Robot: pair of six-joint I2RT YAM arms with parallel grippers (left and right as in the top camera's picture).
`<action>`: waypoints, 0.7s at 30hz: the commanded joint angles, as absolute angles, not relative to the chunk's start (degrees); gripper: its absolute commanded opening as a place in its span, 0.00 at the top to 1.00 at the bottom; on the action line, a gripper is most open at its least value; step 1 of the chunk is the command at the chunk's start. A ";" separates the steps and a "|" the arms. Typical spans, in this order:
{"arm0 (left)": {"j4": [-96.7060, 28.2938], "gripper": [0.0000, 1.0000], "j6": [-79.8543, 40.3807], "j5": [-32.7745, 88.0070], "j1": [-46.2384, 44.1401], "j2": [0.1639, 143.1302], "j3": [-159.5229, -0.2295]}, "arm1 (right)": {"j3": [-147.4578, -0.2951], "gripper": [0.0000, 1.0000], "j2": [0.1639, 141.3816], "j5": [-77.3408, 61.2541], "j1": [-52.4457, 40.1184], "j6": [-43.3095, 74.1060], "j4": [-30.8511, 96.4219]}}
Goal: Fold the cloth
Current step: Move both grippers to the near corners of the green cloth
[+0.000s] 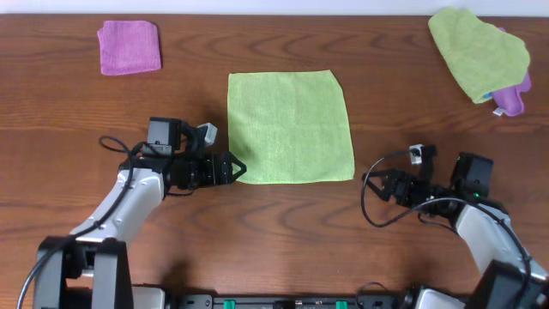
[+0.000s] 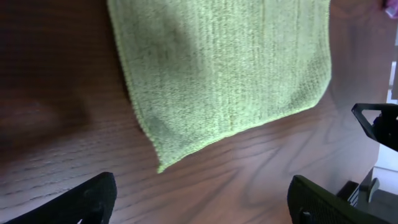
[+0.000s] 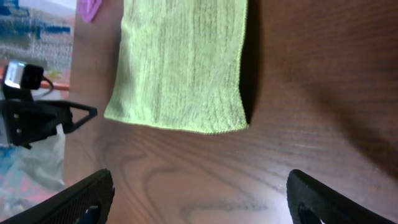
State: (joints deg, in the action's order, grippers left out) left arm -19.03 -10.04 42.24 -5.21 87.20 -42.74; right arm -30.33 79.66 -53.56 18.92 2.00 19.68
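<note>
A lime green cloth (image 1: 290,126) lies flat and square on the wooden table in the middle. It also shows in the left wrist view (image 2: 230,68) and the right wrist view (image 3: 183,65). My left gripper (image 1: 233,167) is open and empty, at the cloth's near left corner; its fingers frame bare wood (image 2: 199,202). My right gripper (image 1: 383,184) is open and empty, a short way right of the cloth's near right corner, over bare wood (image 3: 199,199).
A folded magenta cloth (image 1: 129,47) lies at the back left. A crumpled green cloth (image 1: 476,47) lies over a purple one (image 1: 513,96) at the back right.
</note>
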 commanded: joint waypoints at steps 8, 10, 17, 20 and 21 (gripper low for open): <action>-19.03 0.12 -9.26 46.09 -4.89 92.79 -42.48 | -30.09 0.09 91.18 -58.81 15.29 7.29 4.62; -18.98 0.12 -9.52 46.57 -4.89 92.79 -42.48 | -30.11 0.09 94.32 -59.72 15.29 7.29 2.24; -17.98 0.12 -11.42 46.11 -4.91 92.86 -42.48 | -30.35 0.12 104.42 -62.50 15.29 6.59 -1.52; -16.78 0.12 -12.25 46.09 -4.91 92.92 -42.48 | -30.35 0.12 106.04 -62.48 15.29 6.59 -2.26; -16.34 0.12 -12.51 46.04 -4.91 92.92 -42.48 | -30.35 0.12 106.10 -62.37 15.20 6.57 -2.28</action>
State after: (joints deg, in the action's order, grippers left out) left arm -16.82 -11.22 45.30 -5.13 92.49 -42.74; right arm -31.62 103.00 -66.92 15.77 6.72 -2.74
